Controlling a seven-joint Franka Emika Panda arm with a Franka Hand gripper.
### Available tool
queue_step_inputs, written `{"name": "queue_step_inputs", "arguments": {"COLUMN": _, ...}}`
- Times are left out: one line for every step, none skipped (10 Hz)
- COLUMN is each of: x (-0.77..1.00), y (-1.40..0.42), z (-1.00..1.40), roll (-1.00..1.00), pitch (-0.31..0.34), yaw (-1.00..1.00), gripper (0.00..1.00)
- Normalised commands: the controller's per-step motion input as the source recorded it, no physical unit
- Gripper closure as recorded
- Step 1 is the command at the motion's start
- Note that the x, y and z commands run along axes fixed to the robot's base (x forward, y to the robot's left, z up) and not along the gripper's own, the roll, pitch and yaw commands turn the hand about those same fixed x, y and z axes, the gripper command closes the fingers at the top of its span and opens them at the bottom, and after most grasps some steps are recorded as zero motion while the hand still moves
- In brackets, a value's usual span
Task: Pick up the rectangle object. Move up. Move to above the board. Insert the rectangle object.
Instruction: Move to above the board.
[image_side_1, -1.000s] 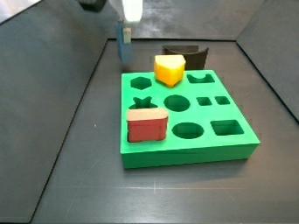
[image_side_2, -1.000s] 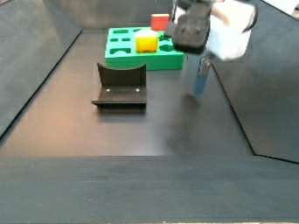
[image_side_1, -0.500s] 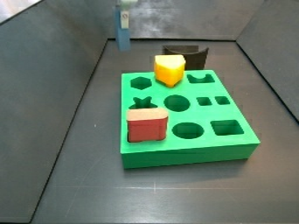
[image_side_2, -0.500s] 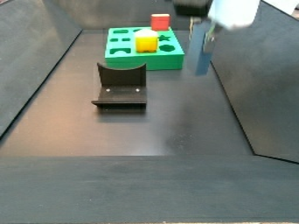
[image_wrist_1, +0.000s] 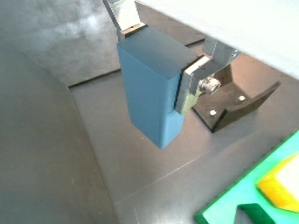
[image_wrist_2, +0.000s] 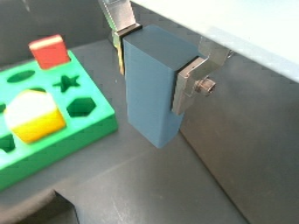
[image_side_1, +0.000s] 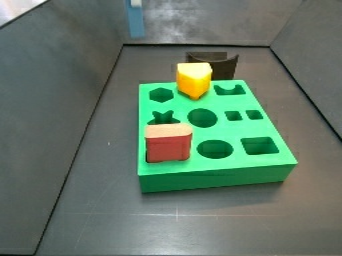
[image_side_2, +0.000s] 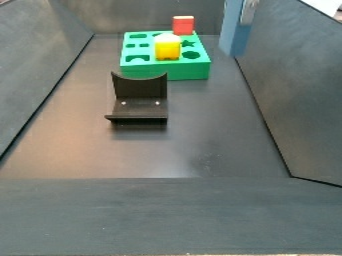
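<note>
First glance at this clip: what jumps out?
The blue-grey rectangle object hangs clamped in the gripper, clear of the floor. On the floor sits the bright green board with a yellow block and a red block on it; the dark fixture stands beside it.

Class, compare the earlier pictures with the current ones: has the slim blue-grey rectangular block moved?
Yes. The slim blue-grey rectangular block, clamped in the gripper, has risen: in both side views it now sits higher above the thick green board, near the frame's upper edge.
</note>
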Motion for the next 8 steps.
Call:
{"name": "queue_step_inputs", "arguments": {"x": -0.06, "y": -0.15, "z": 1.00, "roll": -0.06, "pitch": 0.032, "yaw": -0.01, "gripper": 1.00}}
{"name": "queue_step_inputs", "arguments": {"x": -0.05, "y": -0.13, "z": 1.00, "roll": -0.05, "pitch": 0.055, "yaw": 0.00, "gripper": 1.00}}
{"name": "queue_step_inputs", "arguments": {"x": -0.04, "y": -0.12, "z": 1.00, "roll": -0.05, "pitch": 0.064, "yaw": 0.01, "gripper": 1.00}}
{"name": "queue_step_inputs", "arguments": {"x": -0.02, "y": -0.10, "z": 0.99, "roll": -0.04, "pitch": 0.078, "yaw": 0.01, "gripper": 1.00}}
{"name": "queue_step_inputs", "arguments": {"x": -0.01, "y": -0.07, "z": 0.82, "roll": -0.03, "pitch": 0.085, "yaw": 0.01, "gripper": 1.00}}
{"name": "queue_step_inputs", "arguments": {"x": 0.00, "y": -0.05, "z": 0.66, "roll": -0.03, "pitch": 0.088, "yaw": 0.01, "gripper": 1.00}}
{"name": "queue_step_inputs", "arguments": {"x": 0.01, "y": -0.03, "z": 0.50, "roll": -0.02, "pitch": 0.089, "yaw": 0.02, "gripper": 1.00}}
{"name": "queue_step_inputs", "arguments": {"x": 0.01, "y": -0.02, "z": 0.28, "roll": -0.01, "pitch": 0.089, "yaw": 0.02, "gripper": 1.00}}
